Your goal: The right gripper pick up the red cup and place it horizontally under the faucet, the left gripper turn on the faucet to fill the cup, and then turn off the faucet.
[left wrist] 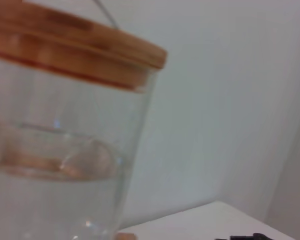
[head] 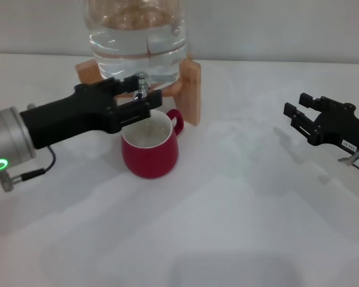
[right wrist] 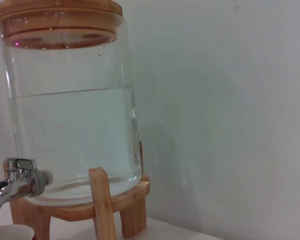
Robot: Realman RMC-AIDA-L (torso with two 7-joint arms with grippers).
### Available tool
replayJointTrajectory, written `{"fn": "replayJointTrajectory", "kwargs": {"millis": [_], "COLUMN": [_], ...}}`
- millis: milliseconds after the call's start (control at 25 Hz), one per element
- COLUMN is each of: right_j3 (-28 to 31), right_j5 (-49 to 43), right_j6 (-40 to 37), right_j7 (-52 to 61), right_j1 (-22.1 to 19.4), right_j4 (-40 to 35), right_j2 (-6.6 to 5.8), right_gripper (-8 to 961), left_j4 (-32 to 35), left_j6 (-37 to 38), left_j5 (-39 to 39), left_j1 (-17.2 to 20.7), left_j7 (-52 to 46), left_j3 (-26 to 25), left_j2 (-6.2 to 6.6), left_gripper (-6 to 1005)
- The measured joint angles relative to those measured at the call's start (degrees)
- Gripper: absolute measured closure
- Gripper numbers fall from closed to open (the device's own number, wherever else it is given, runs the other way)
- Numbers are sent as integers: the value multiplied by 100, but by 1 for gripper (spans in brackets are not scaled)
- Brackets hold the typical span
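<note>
Under the spout of the faucet [head: 140,84], upright on the white tabletop [head: 239,227], sits the red cup [head: 150,145], handle turned toward the wooden stand [head: 190,89] of the glass jar [head: 137,36], white inside showing and seemingly with little or no water yet. At the faucet, reaching in from the robot's left, hangs the left end effector [head: 133,100], black fingers spread to either side of the chrome tap, one above the cup's rim and one higher near the lever, not visibly clamped. Well apart on the right, clear of cup and stand, hovers the right end effector [head: 299,109], fingers parted and holding nothing. Judged from this: cup placed, lever work in hand. To do it well: close only on the lever rather than the tap body, turn slowly about the lever's own pivot, avoid pushing sideways on the jar, since the stand could shift and carry the spout off the cup. Keep the lower finger from knocking the cup's rim. Watch the water level and reverse the lever before the rim is reached. Flow from the spout cannot be made out in these views.
</note>
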Motion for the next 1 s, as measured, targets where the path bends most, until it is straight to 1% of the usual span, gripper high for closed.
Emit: {"fn": "replayJointTrajectory", "kwargs": {"millis": [120, 320, 440, 560, 720, 840, 880, 1000], "right_j3": [0, -2, -2, -2, -2, -2, -2, -2], "right_j5": [0, 0, 0, -1, 0, 1, 2, 2], "right_j6": [0, 0, 5, 7, 10, 10, 10, 9], "right_j7": [0, 0, 0, 0, 0, 0, 0, 0], "right_j1": [-2, 0, -1, -2, -3, -3, -3, -3], "right_j4": [0, 0, 0, 0, 0, 0, 0, 0], "right_j2": [-9, -11, -10, -11, -10, -14, -16, -19], "right_gripper": [559, 559, 559, 559, 559, 559, 559, 559], "left_j4": [-140, -468, -658, -727, -809, -1063, -1219, -1437], "left_j6": [11, 17, -6, -7, -14, -92, -179, -320], "left_j5": [-66, -361, -576, -621, -841, -1310, -1573, -1808], "left_j1": [31, 86, 113, 130, 239, 330, 374, 403], "left_j7": [18, 287, 573, 733, 1043, 1436, 1683, 1965], "left_j3": [-107, -261, -290, -292, -293, -293, -303, -428], "left_j2": [-1, -9, -10, -8, -17, -3, 8, 15], "left_gripper": [326, 252, 176, 100, 106, 107, 107, 107]}}
